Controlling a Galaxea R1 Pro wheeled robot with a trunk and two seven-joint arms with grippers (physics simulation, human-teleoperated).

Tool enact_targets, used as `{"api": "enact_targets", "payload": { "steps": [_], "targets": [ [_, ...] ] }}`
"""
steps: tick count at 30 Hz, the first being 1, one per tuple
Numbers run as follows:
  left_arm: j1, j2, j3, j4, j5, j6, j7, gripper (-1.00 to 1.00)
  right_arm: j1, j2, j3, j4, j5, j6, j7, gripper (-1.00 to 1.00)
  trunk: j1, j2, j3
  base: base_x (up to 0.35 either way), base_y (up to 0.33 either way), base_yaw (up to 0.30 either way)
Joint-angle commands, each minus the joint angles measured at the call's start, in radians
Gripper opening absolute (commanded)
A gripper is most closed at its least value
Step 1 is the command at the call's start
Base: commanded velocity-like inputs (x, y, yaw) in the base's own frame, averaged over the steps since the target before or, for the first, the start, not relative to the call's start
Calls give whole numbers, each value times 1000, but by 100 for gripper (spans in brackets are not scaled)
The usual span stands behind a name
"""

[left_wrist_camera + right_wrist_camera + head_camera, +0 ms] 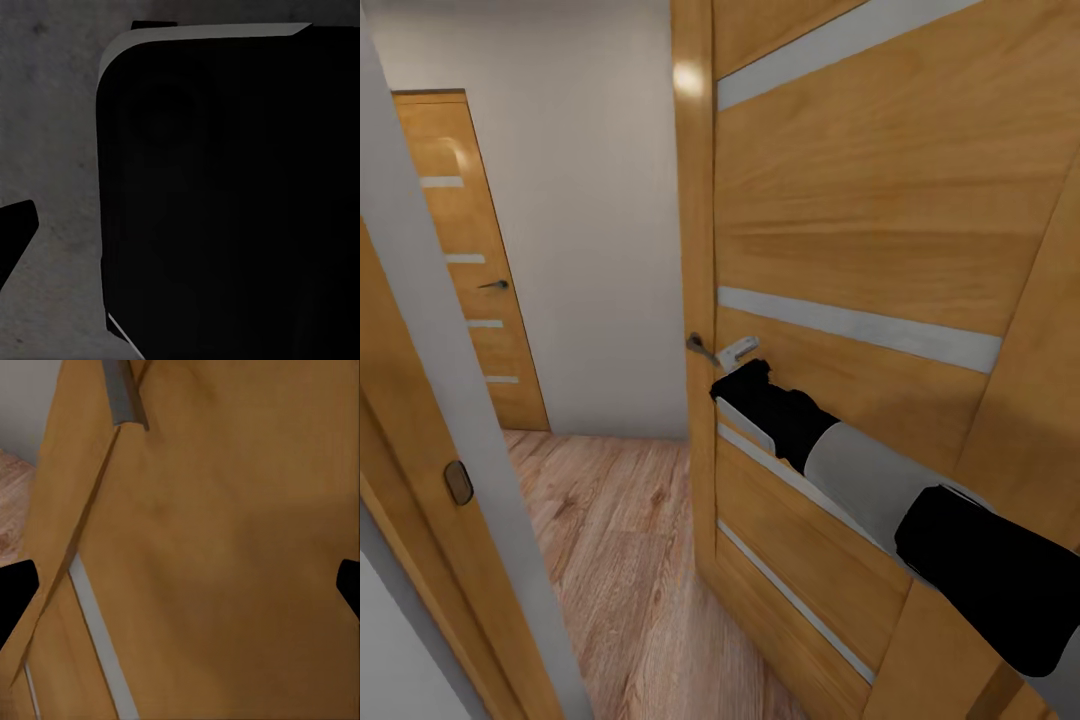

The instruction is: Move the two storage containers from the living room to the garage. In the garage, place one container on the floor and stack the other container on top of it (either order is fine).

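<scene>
The two storage containers are out of view. My right gripper point(745, 378) reaches out against a wooden slatted door point(860, 230), just below its metal handle point(708, 349). In the right wrist view the right gripper point(180, 585) is open, its two black fingertips point(15, 592) far apart, with nothing but the door panel point(225, 547) close in front of them. In the left wrist view one black fingertip point(15, 232) of my left gripper point(180, 232) sits at the picture's edge, over a mottled dark grey floor point(52, 150).
The door stands ajar. Past its edge lies a hallway with a light wood plank floor point(620, 520), a white wall and another slatted door point(470, 260). A door frame point(430, 400) is close on my left. A large black rounded body point(225, 195) lies under the left gripper.
</scene>
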Motion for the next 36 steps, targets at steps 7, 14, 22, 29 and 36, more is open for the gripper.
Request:
{"api": "enact_targets", "payload": {
  "steps": [7, 14, 22, 29, 36],
  "targets": [
    [0, 0, 2, 0, 1, -3, -1, 100, -2, 0, 6, -57, -12, 6, -5, 100, 0, -1, -1, 0, 0, 0],
    [0, 0, 1, 0, 1, -2, -2, 100, -2, 0, 9, -107, -16, 10, -1, 100, 0, -1, -1, 81, 0, 0],
    [0, 0, 0, 0, 0, -2, -3, 100, -2, 0, 11, -116, -16, 22, -1, 100, 0, -1, -1, 301, 0, 0],
    [0, 0, 0, 0, 0, -2, -3, 100, -2, 0, 11, -117, -16, 23, -1, 100, 0, -1, -1, 222, 0, 0],
    [0, 0, 0, 0, 0, -2, -3, 100, -2, 0, 12, -106, -16, 24, -9, 100, 0, -1, -1, 16, 0, 0]
  ]
}}
